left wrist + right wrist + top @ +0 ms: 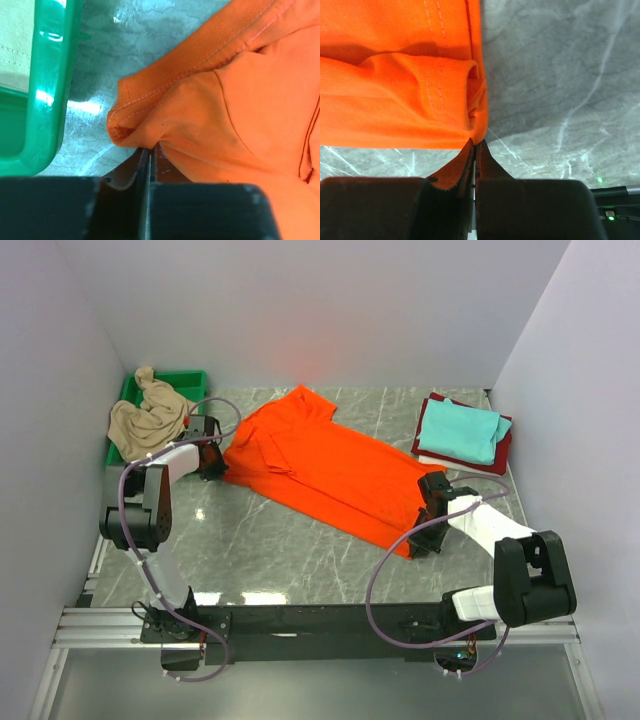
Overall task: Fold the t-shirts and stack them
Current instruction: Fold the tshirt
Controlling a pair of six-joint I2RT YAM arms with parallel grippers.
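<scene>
Orange t-shirt [320, 465] lies spread flat, diagonal across the middle of the marble table [280, 550]. Left gripper [150, 150] is closed, jaws pinching a bunched fold near the ribbed collar at the shirt's left end, next to the green tray [185, 378]. Right gripper [476, 145] is fully closed, nipping the hem corner at the near right end. Beige t-shirt [145, 415] is crumpled in the tray. Teal t-shirt [460, 430] sits folded on a dark red t-shirt [503, 454] at far right.

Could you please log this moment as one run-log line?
left gripper: shut on orange t-shirt edge | right gripper: shut on opposite corner | t-shirt: spread on table
</scene>
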